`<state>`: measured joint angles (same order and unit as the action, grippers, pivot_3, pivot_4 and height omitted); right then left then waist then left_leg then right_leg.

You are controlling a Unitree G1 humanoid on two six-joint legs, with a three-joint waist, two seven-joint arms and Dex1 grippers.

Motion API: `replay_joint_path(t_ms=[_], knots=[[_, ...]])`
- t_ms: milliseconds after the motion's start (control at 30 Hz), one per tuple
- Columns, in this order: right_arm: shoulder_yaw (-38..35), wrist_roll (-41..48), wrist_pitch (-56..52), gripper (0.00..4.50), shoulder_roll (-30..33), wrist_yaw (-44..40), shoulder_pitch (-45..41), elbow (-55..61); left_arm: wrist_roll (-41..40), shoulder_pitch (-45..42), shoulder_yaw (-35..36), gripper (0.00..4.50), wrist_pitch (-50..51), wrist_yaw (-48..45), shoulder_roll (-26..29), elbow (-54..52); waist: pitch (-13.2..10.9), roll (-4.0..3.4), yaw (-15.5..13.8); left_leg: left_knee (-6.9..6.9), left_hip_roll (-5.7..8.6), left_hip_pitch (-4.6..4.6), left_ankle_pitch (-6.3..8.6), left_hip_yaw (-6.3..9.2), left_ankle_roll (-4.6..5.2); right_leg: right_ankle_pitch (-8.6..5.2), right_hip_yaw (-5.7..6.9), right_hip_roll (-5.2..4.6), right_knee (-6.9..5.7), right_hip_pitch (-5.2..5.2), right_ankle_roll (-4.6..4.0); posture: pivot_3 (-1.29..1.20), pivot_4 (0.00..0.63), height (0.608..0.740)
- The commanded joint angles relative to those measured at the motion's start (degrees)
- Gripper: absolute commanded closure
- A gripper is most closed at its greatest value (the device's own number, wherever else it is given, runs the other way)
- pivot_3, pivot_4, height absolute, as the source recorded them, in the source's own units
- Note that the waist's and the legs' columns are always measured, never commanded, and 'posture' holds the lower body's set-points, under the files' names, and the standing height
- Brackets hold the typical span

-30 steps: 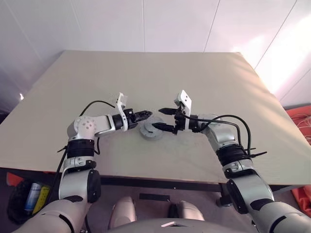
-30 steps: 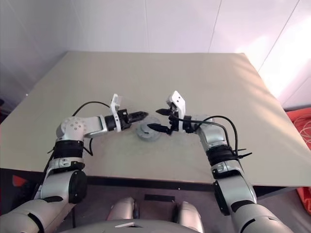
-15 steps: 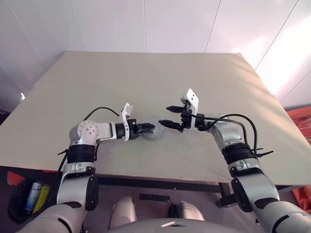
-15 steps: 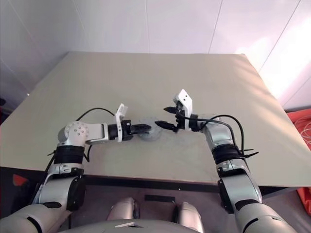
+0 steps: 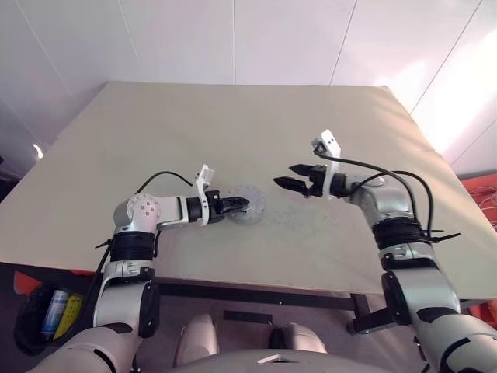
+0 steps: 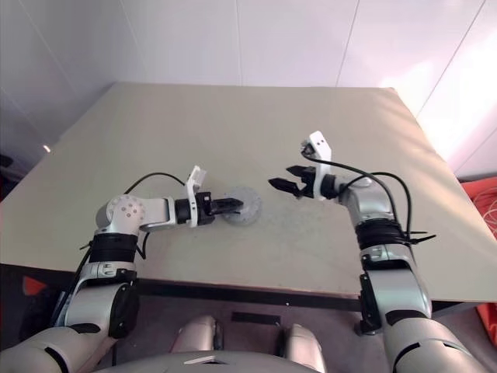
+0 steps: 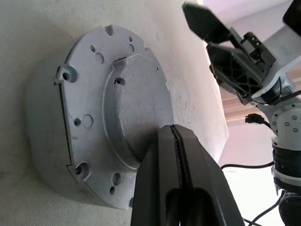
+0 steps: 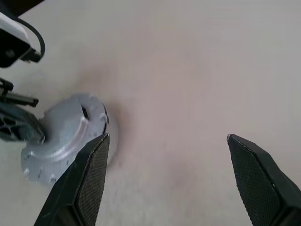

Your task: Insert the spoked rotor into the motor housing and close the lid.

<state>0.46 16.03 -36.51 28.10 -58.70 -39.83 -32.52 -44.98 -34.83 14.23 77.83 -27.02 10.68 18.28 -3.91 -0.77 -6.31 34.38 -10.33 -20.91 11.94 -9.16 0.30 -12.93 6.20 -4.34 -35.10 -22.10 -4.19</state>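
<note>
The lid (image 5: 251, 204) lies flat and closed on the motor housing (image 7: 41, 127), its grey outer face with small holes turned up (image 7: 113, 89). The spoked rotor is hidden. My left gripper (image 5: 241, 204) is shut, and its tips (image 7: 175, 141) rest on the lid's raised middle. My right gripper (image 5: 285, 176) hangs open above the table to the right of the lid, well apart from it, with nothing between its fingers (image 8: 94, 165). The right wrist view shows the lid (image 8: 66, 134) beside the left gripper (image 8: 21, 125).
The beige table (image 5: 233, 124) stretches bare around the closed unit. Its front edge runs just below both arms. White wall panels stand behind the far edge.
My right gripper has drawn back to the right, away from the lid, and rolled at the wrist. The left gripper sank a little and now rests on the lid, which lies flat.
</note>
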Motion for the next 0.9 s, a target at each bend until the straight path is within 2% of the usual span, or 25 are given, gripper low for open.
replay_joint_path(t_ms=[33, 133, 233, 500, 733, 900], knots=[[-0.62, 5.13, -11.27, 0.03, 1.39, -2.95, -0.28, 6.81, 1.59, 0.01, -0.12, 4.50, -0.69, 1.08, 0.39, 0.94, 0.00, -0.02, 0.11, 0.00, -0.01, -0.01, 0.00, 0.00, 0.00, 0.00, 0.00, 0.00, -0.01, 0.00, 0.00, 0.00, 0.000, 0.740], [1.05, 8.28, -19.77, 0.03, 2.26, -4.97, 2.33, 12.64, 1.87, -0.07, -0.21, 4.50, -1.31, 1.03, 0.17, 1.44, 0.03, -0.06, 0.12, -0.03, -0.07, -0.06, -0.01, -0.01, -0.01, -0.01, 0.01, 0.05, -0.02, 0.02, 0.01, 0.00, 0.000, 0.740], [1.77, 7.93, -21.24, 0.03, 1.77, -3.64, 3.29, 12.26, 2.11, -0.37, -0.12, 4.50, -2.18, 1.00, -0.03, 2.02, 0.04, -0.06, -0.35, -0.03, -0.09, 0.04, -0.03, -0.01, -0.07, -0.01, 0.02, 0.05, -0.02, 0.13, 0.03, 0.00, 0.000, 0.740], [-0.46, 9.30, -26.08, 0.03, -3.74, 2.94, 1.50, 9.64, 2.00, 0.21, 0.69, 4.50, -2.23, 1.53, 0.19, 1.21, 0.04, -0.07, -0.98, -0.04, -0.06, 0.27, -0.07, 0.00, -0.46, 0.04, 0.00, 0.04, 0.01, 0.16, 0.12, 0.00, 0.000, 0.740], [-5.80, 10.51, -29.06, 0.03, -11.24, 11.78, -1.78, 2.90, 2.14, 0.24, 1.09, 4.50, -2.18, 2.08, 0.71, 0.65, 0.05, -0.07, -0.69, -0.10, -0.08, 0.40, -0.14, -0.01, -0.61, 0.05, -0.02, 0.05, -0.02, 0.18, 0.10, 0.00, 0.000, 0.740], [-6.77, 12.46, -33.80, 0.03, -14.35, 13.05, -2.34, 4.26, 2.31, -0.08, 1.49, 4.50, -2.48, 2.46, 1.05, 1.03, 0.04, -0.08, -0.70, -0.34, -0.09, 0.98, -0.17, -0.01, -0.70, -0.15, -0.01, 0.06, 0.13, 0.74, 0.45, 0.00, 0.000, 0.740]])
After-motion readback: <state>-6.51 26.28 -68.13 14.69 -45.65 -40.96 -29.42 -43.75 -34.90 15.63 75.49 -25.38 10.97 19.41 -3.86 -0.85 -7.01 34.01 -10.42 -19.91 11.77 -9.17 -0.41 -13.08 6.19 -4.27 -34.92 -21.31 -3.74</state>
